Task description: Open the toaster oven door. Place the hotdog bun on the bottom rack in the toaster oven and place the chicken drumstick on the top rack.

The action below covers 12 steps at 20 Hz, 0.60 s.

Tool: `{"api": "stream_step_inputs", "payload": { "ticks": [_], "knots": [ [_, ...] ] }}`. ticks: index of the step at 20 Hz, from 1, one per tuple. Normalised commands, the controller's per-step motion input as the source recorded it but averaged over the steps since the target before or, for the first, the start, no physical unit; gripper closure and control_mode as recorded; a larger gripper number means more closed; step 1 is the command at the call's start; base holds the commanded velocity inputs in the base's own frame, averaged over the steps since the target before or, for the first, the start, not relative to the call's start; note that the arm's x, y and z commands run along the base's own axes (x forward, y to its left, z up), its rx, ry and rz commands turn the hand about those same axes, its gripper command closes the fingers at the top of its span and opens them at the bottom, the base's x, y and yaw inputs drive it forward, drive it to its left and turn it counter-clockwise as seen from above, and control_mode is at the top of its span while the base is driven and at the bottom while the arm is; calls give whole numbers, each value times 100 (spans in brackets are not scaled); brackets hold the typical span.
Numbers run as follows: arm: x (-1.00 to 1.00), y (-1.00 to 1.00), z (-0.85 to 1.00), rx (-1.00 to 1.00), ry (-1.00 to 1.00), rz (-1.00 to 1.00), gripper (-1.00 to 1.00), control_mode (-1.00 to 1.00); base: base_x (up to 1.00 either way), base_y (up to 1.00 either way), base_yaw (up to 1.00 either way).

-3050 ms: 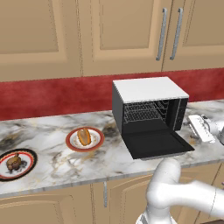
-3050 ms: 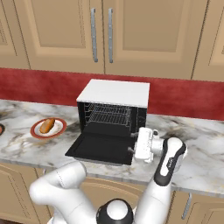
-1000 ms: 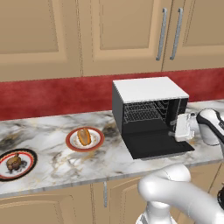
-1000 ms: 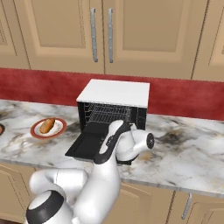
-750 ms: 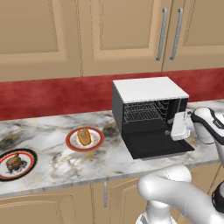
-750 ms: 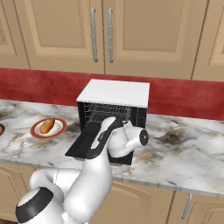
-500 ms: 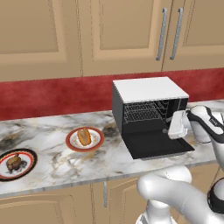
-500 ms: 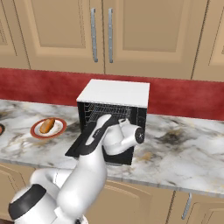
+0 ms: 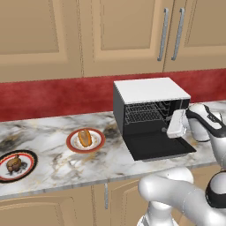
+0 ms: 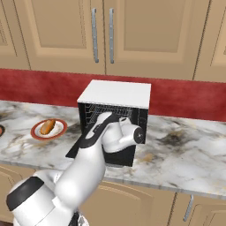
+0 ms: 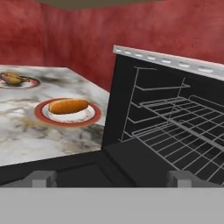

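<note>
The toaster oven (image 9: 149, 110) stands black with a white top, and its door (image 9: 161, 146) lies open and flat on the counter. Inside, the top rack (image 11: 186, 106) sits above the bottom rack (image 11: 173, 142); both are bare. My gripper (image 9: 171, 131) hovers open just above the door, in front of the oven's right side, with nothing between its fingertips (image 11: 41, 178). The hotdog bun (image 9: 84, 138) lies on a red-rimmed plate (image 9: 70, 142) left of the oven. Farther left, the chicken drumstick (image 9: 14, 163) rests on a dark-rimmed plate (image 9: 28, 169).
A marble counter (image 9: 53, 132) runs along a red backsplash (image 9: 57, 95), with wooden cabinets (image 9: 128, 35) above. In the right base view my own arm (image 10: 106, 145) covers much of the oven front. Bare counter (image 10: 185, 150) lies right of the oven.
The hand has slid left across the oven's front, over the open door. The door, the bun and the drumstick have not moved.
</note>
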Motion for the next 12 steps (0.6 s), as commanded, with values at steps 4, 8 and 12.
{"api": "stream_step_inputs", "payload": {
  "ticks": [4, 8, 12],
  "knots": [
    [18, -16, 4, 0, -5, 0, -100, -100, 0, 0, 0],
    [13, -4, -1, 0, -6, 0, -100, -100, 0, 0, 0],
    [12, 1, -5, 0, -6, 0, -100, -100, 0, 0, 0]
  ]
}}
